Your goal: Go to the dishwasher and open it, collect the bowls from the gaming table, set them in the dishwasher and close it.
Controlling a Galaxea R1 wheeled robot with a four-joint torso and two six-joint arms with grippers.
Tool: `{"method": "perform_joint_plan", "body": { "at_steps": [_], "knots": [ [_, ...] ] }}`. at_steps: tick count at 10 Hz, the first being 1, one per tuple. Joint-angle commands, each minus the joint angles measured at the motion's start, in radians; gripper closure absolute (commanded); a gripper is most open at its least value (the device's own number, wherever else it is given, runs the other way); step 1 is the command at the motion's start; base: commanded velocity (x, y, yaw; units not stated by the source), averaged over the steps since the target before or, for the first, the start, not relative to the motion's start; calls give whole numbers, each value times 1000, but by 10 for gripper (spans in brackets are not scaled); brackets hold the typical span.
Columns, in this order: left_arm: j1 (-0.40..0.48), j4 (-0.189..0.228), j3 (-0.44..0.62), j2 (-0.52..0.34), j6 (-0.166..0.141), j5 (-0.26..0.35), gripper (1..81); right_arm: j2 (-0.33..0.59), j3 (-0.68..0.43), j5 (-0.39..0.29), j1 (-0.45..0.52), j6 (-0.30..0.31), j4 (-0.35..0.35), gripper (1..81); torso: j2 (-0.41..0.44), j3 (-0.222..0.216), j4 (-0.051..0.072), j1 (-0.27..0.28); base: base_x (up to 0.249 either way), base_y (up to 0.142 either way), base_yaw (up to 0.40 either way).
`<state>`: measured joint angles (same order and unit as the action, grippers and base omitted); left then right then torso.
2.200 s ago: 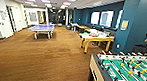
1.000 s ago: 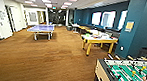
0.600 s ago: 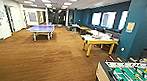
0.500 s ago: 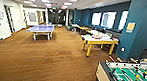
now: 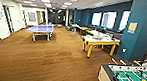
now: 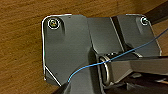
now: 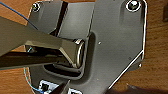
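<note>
**Rolling toward the yellow table**

Camera's crept forward since a second ago, so less of the foosball table (image 5: 129,78) shows. Left to right: ping-pong table (image 5: 41,29), then the gaming table (image 5: 100,41) ahead-right, long side across, a green bowl (image 5: 88,36) at its near-left end. Grippers' state: can't tell.

Gaming table (image 5: 100,40): white top, yellow rim, yellow legs, standing level on brown carpet beside the teal wall (image 5: 137,33), well beyond the green table-football table (image 5: 129,78). Lime green bowl (image 5: 89,36) sitting on its near-left end; other small items on top too blurred to identify
</note>
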<state>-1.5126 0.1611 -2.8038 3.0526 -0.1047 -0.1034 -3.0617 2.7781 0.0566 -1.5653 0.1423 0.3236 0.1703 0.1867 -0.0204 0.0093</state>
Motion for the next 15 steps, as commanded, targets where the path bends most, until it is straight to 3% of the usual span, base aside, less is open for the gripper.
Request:
{"method": "perform_joint_plan", "body": {
  "at_steps": [1,8,15],
  "knots": [
    [48,-2,-5,-3,3,48,10,-5,-3,-44,44,-3,5,10,0,0,0,0,155,73,0],
    [48,-2,-5,-3,3,47,10,-7,-3,-44,46,-3,5,10,0,0,0,-1,154,71,0],
    [48,-2,-5,-3,3,48,10,-7,-3,-44,44,-3,5,10,0,0,0,-1,157,0,0]
  ]
}}
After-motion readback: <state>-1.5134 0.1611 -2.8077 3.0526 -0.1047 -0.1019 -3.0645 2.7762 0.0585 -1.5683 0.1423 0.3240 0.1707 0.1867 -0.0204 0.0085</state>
